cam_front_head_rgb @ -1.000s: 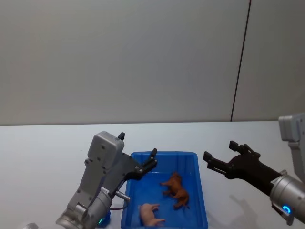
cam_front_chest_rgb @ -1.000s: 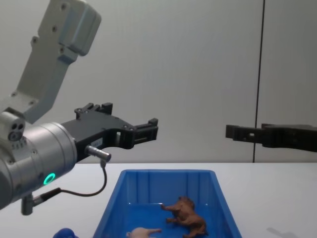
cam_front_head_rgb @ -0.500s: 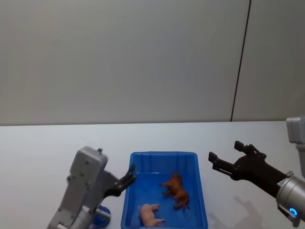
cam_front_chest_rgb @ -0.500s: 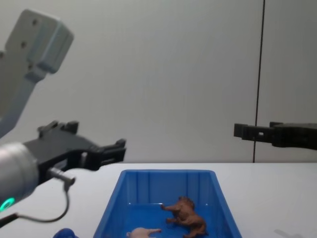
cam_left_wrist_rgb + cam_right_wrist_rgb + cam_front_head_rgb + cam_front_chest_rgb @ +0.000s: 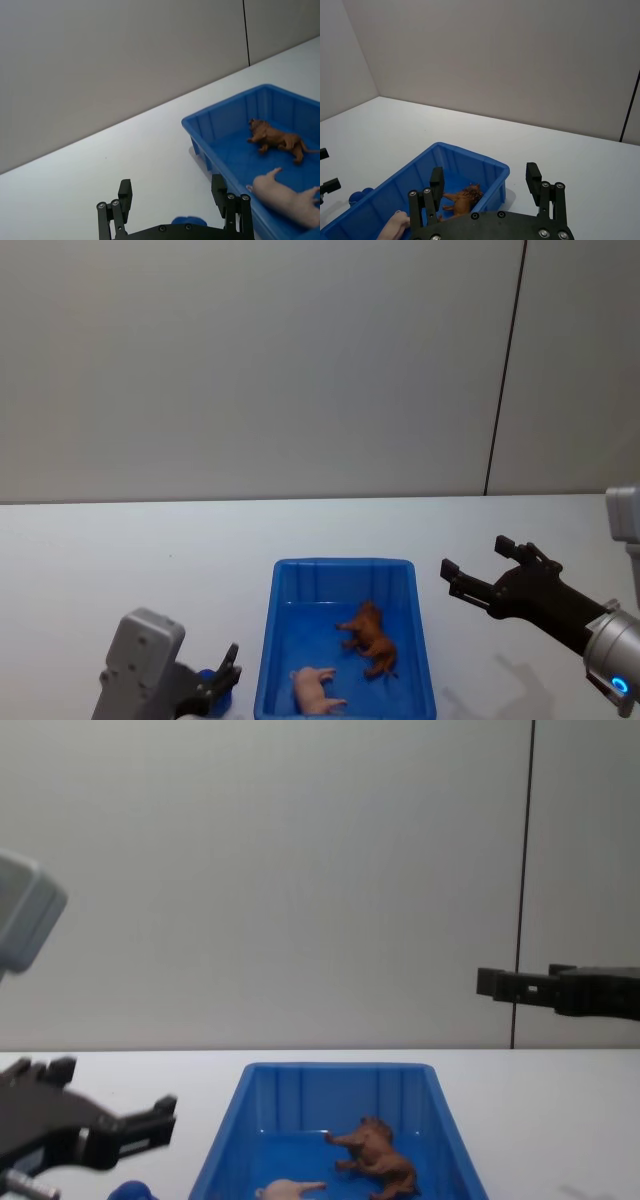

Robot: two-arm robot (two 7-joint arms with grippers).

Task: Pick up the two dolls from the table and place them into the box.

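Head view status: both dolls in the box, both claws empty

1. Table (image 5: pixel 100 560): flat and white. It carries the box.
2. Box (image 5: pixel 343 566): a blue bin with sloping walls, sitting at the near middle of the table.
3. Left claw (image 5: pixel 171 186): low over the table, just left of the box. Its fingers are spread wide and hold nothing.
4. Right claw (image 5: pixel 476 560): raised over the table to the right of the box, apart from it. Its fingers are also spread wide and hold nothing.
5. Lion doll (image 5: pixel 372 638): lies on the box floor, toward the right wall.
6. Pink doll (image 5: pixel 315 689): lies on its side on the box floor, nearer the robot. It is close to the lion doll but not touching it.
7. Small blue object (image 5: pixel 187 220): on the table beside the left claw. What it is cannot be told.

Handling note: both dolls look small, light and fairly stiff, with thin legs. If one needs to be grasped again, close across the trunk, not on a leg or the tail.

Judged from this layout, the placing appears complete.
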